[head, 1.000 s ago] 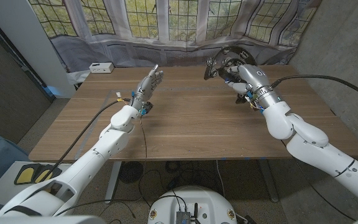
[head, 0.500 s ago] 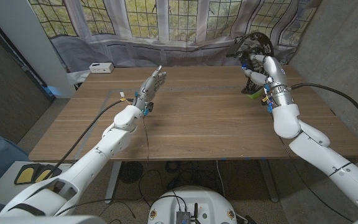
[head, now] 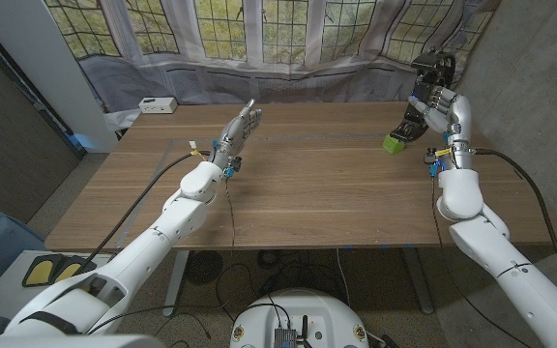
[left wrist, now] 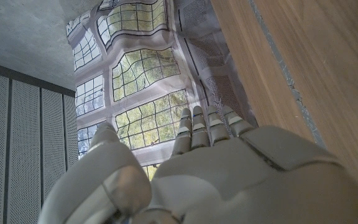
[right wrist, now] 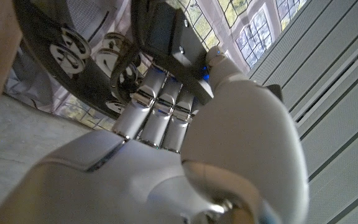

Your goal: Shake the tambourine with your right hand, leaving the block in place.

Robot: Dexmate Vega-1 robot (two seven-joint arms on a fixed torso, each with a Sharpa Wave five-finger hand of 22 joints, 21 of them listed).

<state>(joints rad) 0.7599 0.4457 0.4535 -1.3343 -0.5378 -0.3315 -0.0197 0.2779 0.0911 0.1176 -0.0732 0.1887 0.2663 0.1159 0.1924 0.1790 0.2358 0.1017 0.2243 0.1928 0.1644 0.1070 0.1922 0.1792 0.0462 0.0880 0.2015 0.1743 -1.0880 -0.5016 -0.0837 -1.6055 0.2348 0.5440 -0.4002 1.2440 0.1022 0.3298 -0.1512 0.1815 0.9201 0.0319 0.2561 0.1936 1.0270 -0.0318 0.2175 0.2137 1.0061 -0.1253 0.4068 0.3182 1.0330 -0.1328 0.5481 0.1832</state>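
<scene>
Gripping the tambourine (head: 435, 66), the right hand (head: 440, 101) is raised above the bench's (head: 307, 193) far right corner; in the right wrist view its fingers (right wrist: 157, 115) wrap the black frame (right wrist: 55, 56) with its metal jingles. The green block (head: 393, 143) lies on the bench just below that hand. The left hand (head: 237, 130) holds nothing, fingers straight and together, above the bench's middle left.
</scene>
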